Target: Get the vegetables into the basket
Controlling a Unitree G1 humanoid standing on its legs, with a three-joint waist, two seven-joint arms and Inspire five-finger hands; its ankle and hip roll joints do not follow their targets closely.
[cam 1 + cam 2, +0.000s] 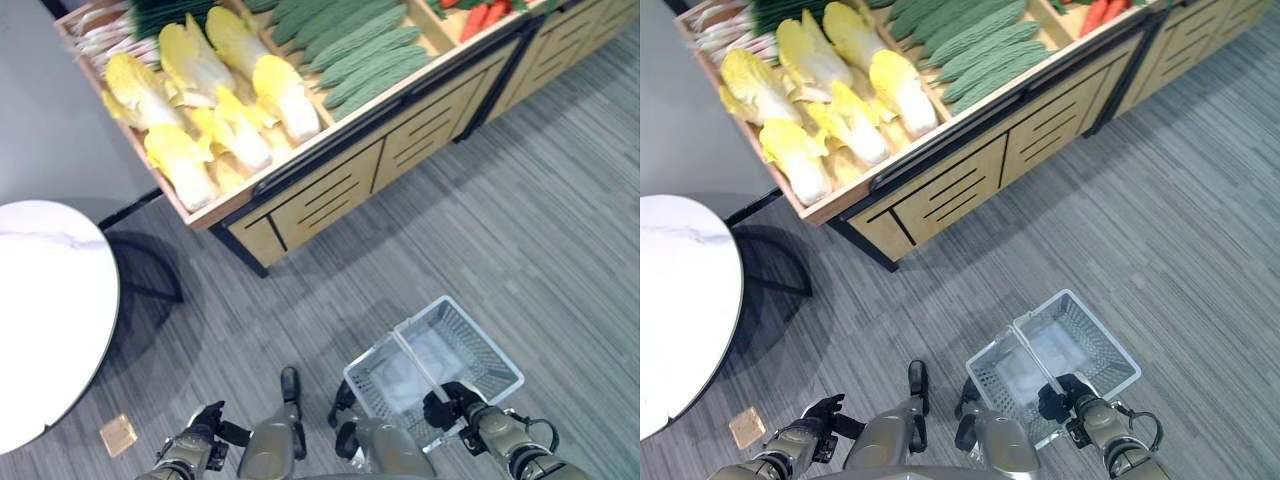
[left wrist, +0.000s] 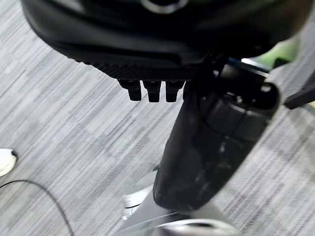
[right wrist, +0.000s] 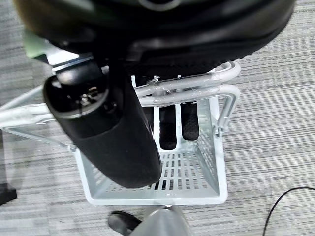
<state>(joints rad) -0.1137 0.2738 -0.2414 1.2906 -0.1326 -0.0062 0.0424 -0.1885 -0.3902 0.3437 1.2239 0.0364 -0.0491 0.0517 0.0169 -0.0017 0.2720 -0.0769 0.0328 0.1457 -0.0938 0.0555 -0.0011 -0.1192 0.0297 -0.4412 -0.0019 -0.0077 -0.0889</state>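
Observation:
Pale yellow cabbages [image 1: 200, 90], green bumpy gourds [image 1: 360, 45] and red carrots [image 1: 485, 15] lie in the bins of a wooden produce stand [image 1: 350, 170] across the floor from me. A pale grey plastic basket [image 1: 485, 338] with nothing in it hangs low at my right side. My right hand [image 1: 447, 405] is shut on its handle [image 3: 197, 86], with the fingers [image 3: 189, 123] curled under the bars. My left hand [image 1: 203, 428] hangs at my lower left, relaxed and holding nothing.
A round white table [image 1: 45, 300] on a dark frame stands at the left, close to the stand's corner. A small brown square [image 1: 118, 434] lies on the grey carpet near my left hand. Open carpet stretches between me and the stand.

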